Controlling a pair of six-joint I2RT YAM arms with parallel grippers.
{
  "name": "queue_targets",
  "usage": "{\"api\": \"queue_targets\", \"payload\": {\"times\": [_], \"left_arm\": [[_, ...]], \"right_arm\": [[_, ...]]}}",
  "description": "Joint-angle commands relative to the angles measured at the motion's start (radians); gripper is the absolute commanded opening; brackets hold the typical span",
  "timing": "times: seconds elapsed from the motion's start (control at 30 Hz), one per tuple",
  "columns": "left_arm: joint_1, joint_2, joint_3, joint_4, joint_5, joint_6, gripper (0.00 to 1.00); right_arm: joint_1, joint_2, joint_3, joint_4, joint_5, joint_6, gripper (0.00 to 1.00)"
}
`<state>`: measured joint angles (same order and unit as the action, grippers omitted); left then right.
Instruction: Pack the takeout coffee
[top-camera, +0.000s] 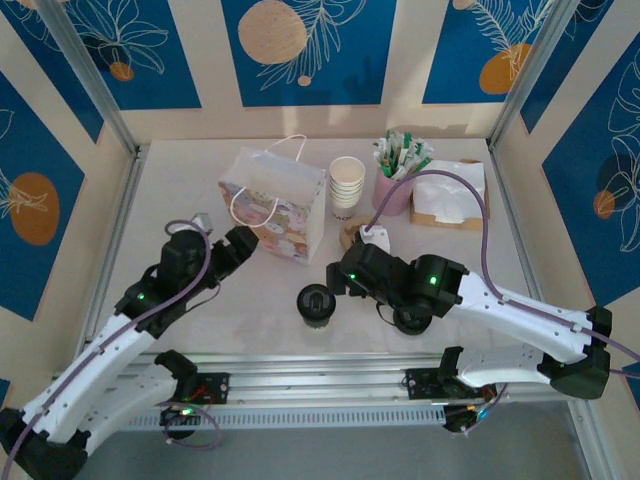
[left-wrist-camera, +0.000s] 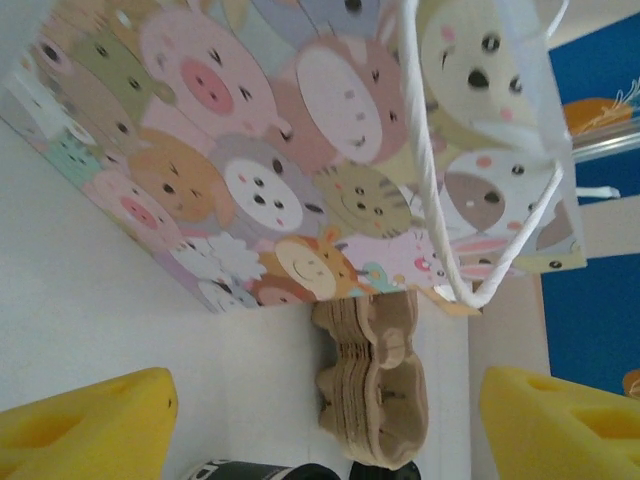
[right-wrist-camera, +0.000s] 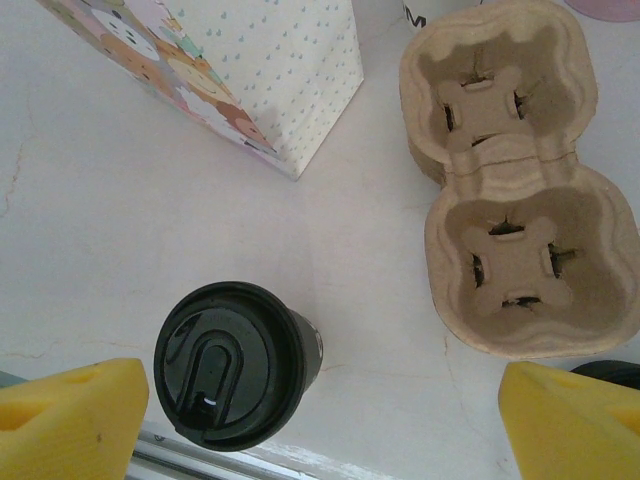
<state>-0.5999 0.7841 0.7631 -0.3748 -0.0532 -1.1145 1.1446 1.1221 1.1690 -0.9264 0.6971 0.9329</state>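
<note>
- Table (top-camera: 260, 315): pale top, carrying everything; the 2 arms are reaching in from the near edge.
- Gift bag (top-camera: 275, 205): biggest item, cartoon animals on its side, standing upright toward the back with its mouth facing up and rope handles flopping loose. Likely set that way so a cup can be lowered in from above.
- Cardboard cup carrier (right-wrist-camera: 510, 180): 2 pockets, lying flat just right of the bag, apart from it, both pockets sitting vacant.
- Stack of lidless paper cups (top-camera: 347, 180): standing behind the carrier, beside the bag's right edge.
- Takeout coffee (top-camera: 316, 305): smallest piece, black lid on, standing upright on bare table in front of the bag and well short of it. Nothing is touching it; it is not yet packed.
- Left gripper (top-camera: 242, 243): hovering close to the bag's near-left face; in its wrist view the yellow pads (left-wrist-camera: 90, 425) are sitting spread wide, nothing between them, not touching the bag. Judging it is there to steady or open the bag.
- Right gripper (top-camera: 333, 277): hanging above and just right of the coffee, jaws spread wide and carrying nothing, cup lying off to 1 side of the gap. Judging a grasp is being lined up.
</note>
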Motion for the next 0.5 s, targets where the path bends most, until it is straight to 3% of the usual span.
{"api": "queue_targets", "payload": {"times": [0.0, 0.07, 0.17, 0.33, 0.47], "left_arm": [[-0.036, 0.064, 0.050, 0.054, -0.041, -0.026, 0.74], [-0.041, 0.098, 0.045, 0.093, -0.042, -0.021, 0.62], [-0.040, 0.124, 0.046, 0.130, -0.070, -0.006, 0.55], [-0.039, 0.118, 0.070, 0.155, -0.100, 0.016, 0.56], [-0.040, 0.094, 0.005, 0.297, -0.069, -0.058, 0.57]], "right_arm": [[-0.007, -0.018, -0.005, 0.012, 0.034, 0.029, 0.90], [-0.010, -0.020, -0.005, 0.012, 0.033, 0.025, 0.90], [-0.017, -0.019, 0.001, 0.014, 0.031, 0.015, 0.88], [-0.031, -0.018, 0.015, 0.015, 0.033, -0.011, 0.86], [-0.054, -0.018, 0.017, 0.028, 0.030, -0.031, 0.86]]}}
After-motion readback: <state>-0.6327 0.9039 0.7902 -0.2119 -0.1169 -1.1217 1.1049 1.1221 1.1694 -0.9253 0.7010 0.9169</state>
